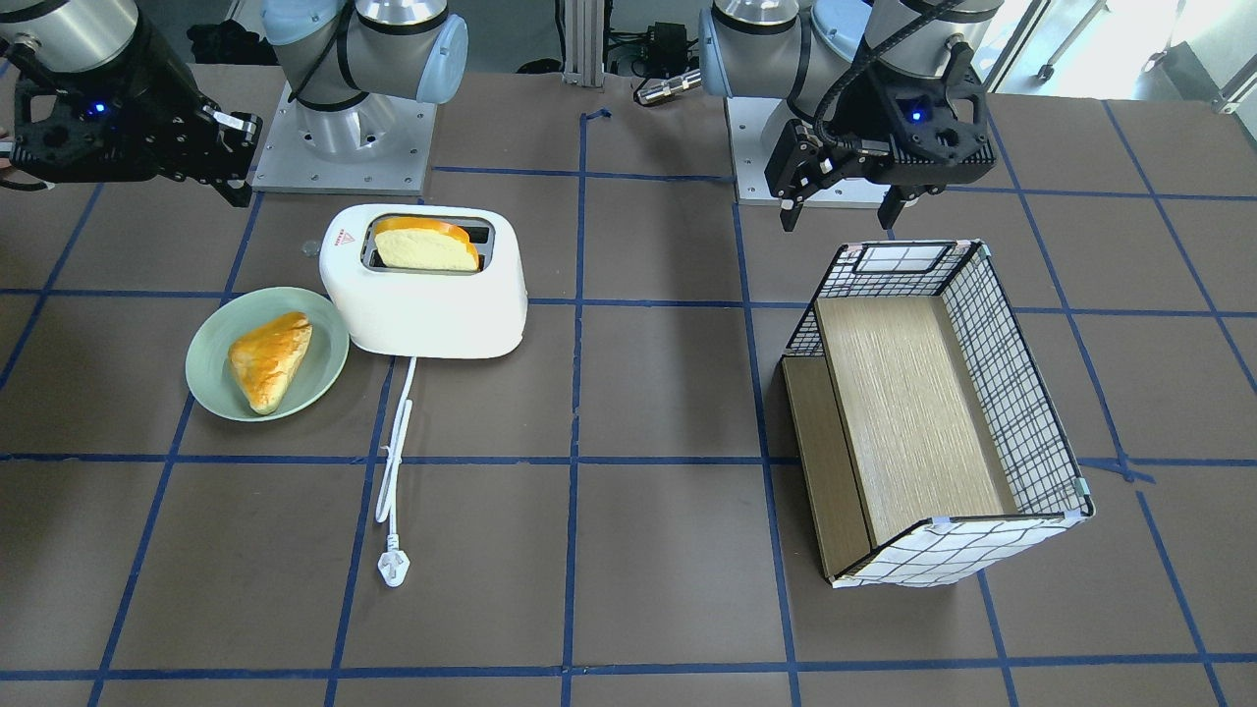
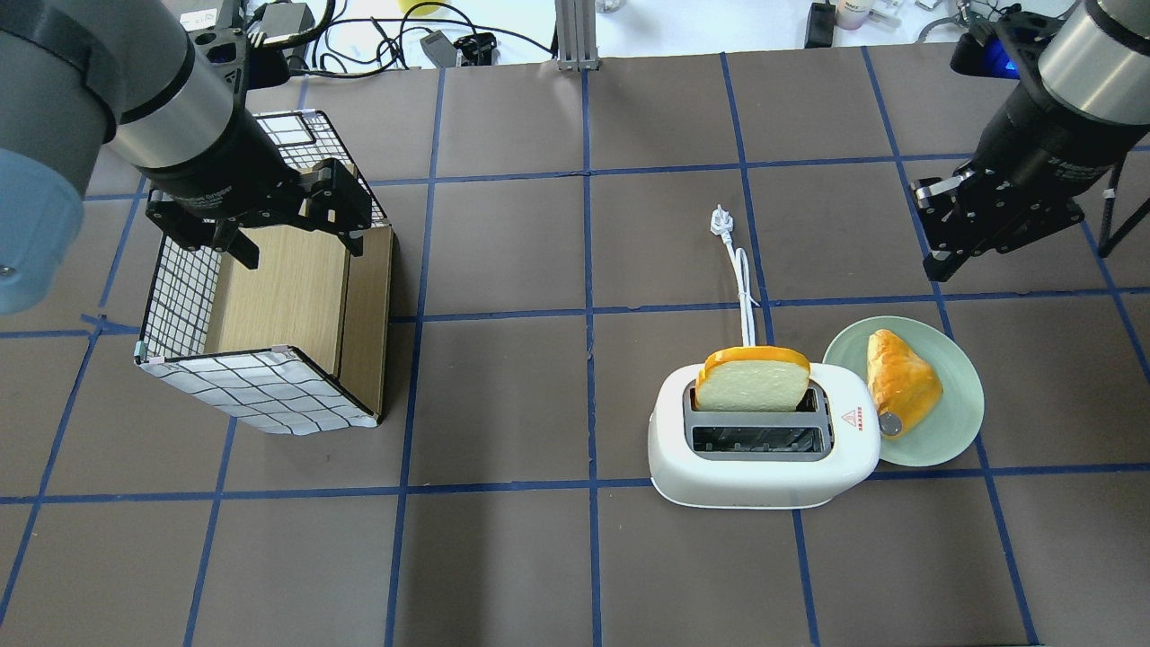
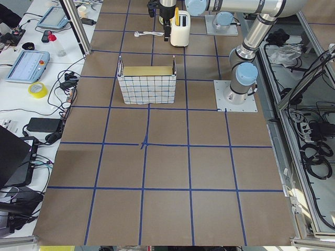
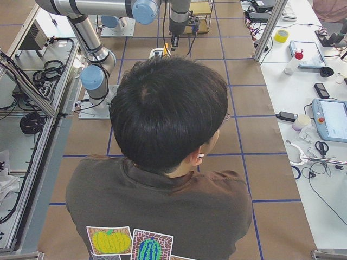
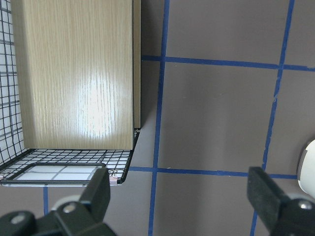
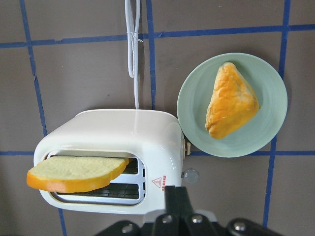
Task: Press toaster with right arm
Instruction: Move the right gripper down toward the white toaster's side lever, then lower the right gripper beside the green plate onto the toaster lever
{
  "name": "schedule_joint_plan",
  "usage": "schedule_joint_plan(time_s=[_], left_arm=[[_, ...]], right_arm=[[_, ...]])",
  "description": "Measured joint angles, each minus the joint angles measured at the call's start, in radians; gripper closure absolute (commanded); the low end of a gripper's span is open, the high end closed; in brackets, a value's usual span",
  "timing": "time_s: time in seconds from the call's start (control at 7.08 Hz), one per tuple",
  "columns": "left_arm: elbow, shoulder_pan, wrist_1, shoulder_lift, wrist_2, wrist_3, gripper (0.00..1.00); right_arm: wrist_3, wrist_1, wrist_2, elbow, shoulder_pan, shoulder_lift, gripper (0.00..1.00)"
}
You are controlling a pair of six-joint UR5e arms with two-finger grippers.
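The white toaster [image 1: 422,304] stands on the table with a slice of bread [image 1: 427,250] sticking out of one slot. It also shows in the overhead view [image 2: 764,467] and the right wrist view [image 6: 108,132], where its small lever [image 6: 187,146] and knob [image 6: 191,173] sit on the end facing the green plate. My right gripper [image 2: 939,259] hangs in the air beyond the plate, apart from the toaster, with its fingers together and empty [image 6: 177,191]. My left gripper [image 2: 292,247] is open and empty over the basket's end [image 5: 179,189].
A green plate [image 2: 961,413] with a piece of bread [image 2: 903,382] touches the toaster's lever end. The white cord and plug [image 1: 393,568] lie on the table. A checked wire basket [image 1: 1021,393] with a wooden board lies on the robot's left side. A person fills the exterior right view [image 4: 168,114].
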Motion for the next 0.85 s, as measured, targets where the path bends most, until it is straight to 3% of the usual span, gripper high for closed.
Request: schedule_joint_plan(time_s=[0.85], left_arm=[[0.0, 0.0, 0.0, 0.0, 0.0, 0.0, 0.0]], right_arm=[[-0.168, -0.006, 0.106, 0.126, -0.172, 0.0, 1.0]])
